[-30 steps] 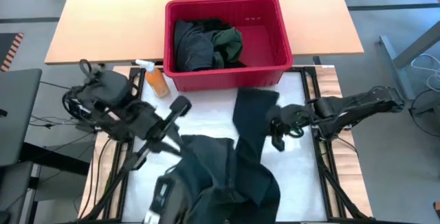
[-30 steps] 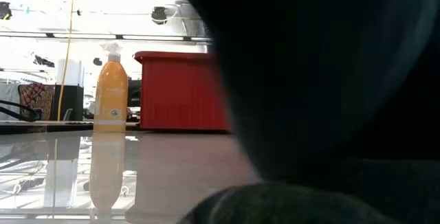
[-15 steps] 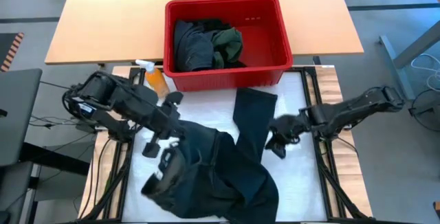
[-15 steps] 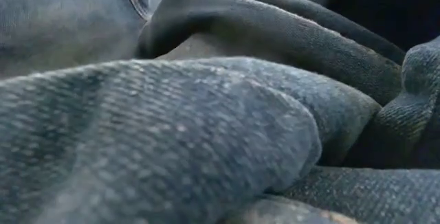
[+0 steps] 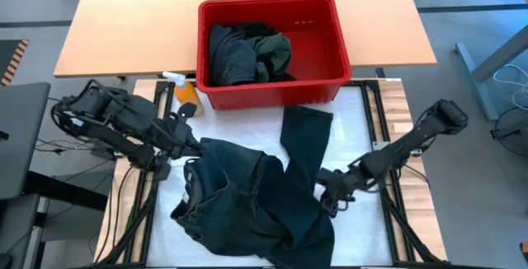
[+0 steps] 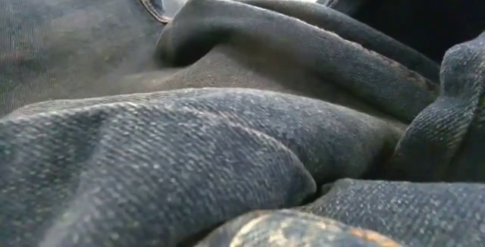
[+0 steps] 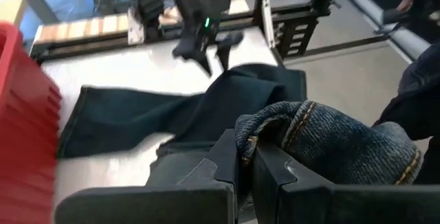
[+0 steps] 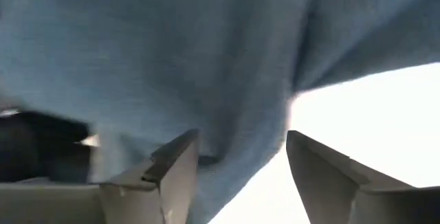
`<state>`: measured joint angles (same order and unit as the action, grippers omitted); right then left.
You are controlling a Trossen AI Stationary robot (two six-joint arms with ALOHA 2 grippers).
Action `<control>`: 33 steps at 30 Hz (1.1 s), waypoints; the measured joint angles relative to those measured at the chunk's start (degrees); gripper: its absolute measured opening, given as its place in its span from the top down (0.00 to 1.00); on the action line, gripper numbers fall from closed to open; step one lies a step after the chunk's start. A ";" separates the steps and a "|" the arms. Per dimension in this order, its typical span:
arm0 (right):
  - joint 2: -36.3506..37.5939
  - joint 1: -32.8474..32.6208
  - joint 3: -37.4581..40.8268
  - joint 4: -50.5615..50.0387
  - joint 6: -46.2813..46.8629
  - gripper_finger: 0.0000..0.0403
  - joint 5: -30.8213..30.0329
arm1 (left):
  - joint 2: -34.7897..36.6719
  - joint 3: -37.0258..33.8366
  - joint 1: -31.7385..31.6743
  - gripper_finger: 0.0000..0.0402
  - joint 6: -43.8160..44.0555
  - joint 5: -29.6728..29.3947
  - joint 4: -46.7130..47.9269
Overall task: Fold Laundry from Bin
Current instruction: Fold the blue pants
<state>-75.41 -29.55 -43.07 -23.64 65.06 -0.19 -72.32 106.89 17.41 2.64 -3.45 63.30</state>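
Observation:
A pair of dark blue jeans (image 5: 247, 199) lies heaped on the white table top, one leg (image 5: 305, 133) stretched toward the red bin (image 5: 330, 50). The same denim (image 6: 227, 126) fills the low view. The bin holds more laundry, black (image 5: 231, 54) and green (image 5: 275, 53). My left gripper (image 5: 188, 141) is shut on the jeans at their left side. My right gripper (image 5: 328, 193) stands open at the heap's right edge, low over the cloth (image 8: 206, 66). My left gripper pinches a bunched piece of the jeans' stitched waistband (image 7: 265, 131) between its two fingers. It comes from the table's left, slanting down. That part is held a little off the table; the rest lies slack on it. My right gripper: whether its open fingers (image 8: 172, 159) touch the cloth, I cannot tell.
An orange spray bottle (image 5: 186, 94) stands just left of the bin's near corner, close to my left arm. Bare white table top (image 5: 363, 112) shows right of the stretched leg. Black frame rails (image 5: 388, 203) run along both sides of the table top.
My left gripper has drawn back toward the table's left edge and sunk, still shut on the jeans. The jeans, held up before, have dropped into a heap on the table and now cover the low view. My right gripper has gone down toward the near edge, rolled and opened.

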 joint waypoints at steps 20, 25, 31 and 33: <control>5.35 13.17 -25.60 -36.49 -28.30 0.96 -14.67 | 14.15 -4.07 0.00 1.00 -12.04 15.22 -16.44; 4.86 20.39 -36.09 -39.94 -54.02 0.96 -42.56 | 15.70 -4.07 0.00 1.00 -15.60 15.14 -20.44; 3.03 28.89 -34.88 -23.73 -70.93 0.96 -48.28 | 15.75 -4.06 0.00 1.00 -16.83 19.13 -27.99; 1.99 29.58 -32.57 -23.86 -65.96 0.96 -46.98 | 15.77 -4.04 0.00 1.00 -15.57 19.33 -28.56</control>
<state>-73.42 0.03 -75.64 -47.50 -0.89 -47.16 -56.55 102.85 17.41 -12.92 15.88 34.74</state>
